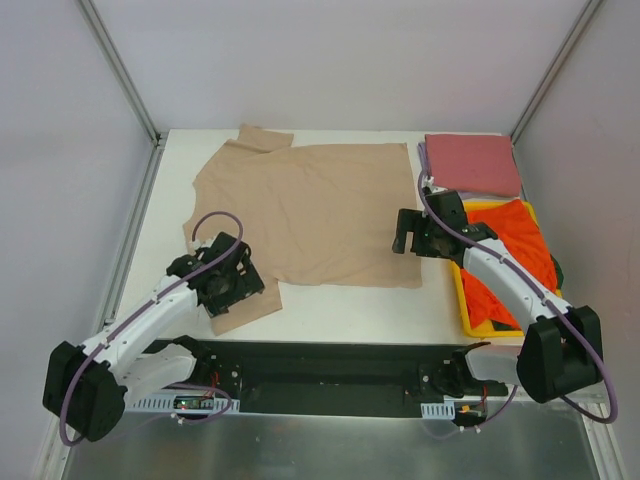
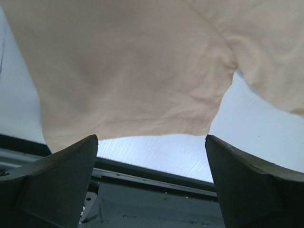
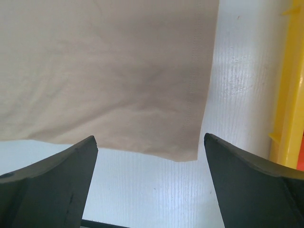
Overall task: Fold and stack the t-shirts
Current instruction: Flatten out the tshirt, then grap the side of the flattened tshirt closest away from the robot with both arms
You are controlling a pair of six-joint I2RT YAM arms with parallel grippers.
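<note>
Tan shirt (image 1: 310,210) flat; left gripper (image 2: 152,142), right gripper (image 3: 151,140) over near edge, jaws spread. Yellow tray (image 1: 466,318) (orange shirt (image 1: 520,240) inside) rightward.

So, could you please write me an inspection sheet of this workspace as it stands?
Surface: white table, bare along most of its near edge.
Job's things: tan t-shirt spread flat mid-table; pink-red shirt folded at the far right, on a lavender shirt; orange-red shirt crumpled in the tray.
Clutter: yellow tray at the right edge; nothing else seen.
Grippers: left pincer open over the tan t-shirt's near sleeve; right pincer open over its near right hem corner; both empty.
Cables: purple cables looped along both arms.
Surroundings: white walls, metal frame posts.
</note>
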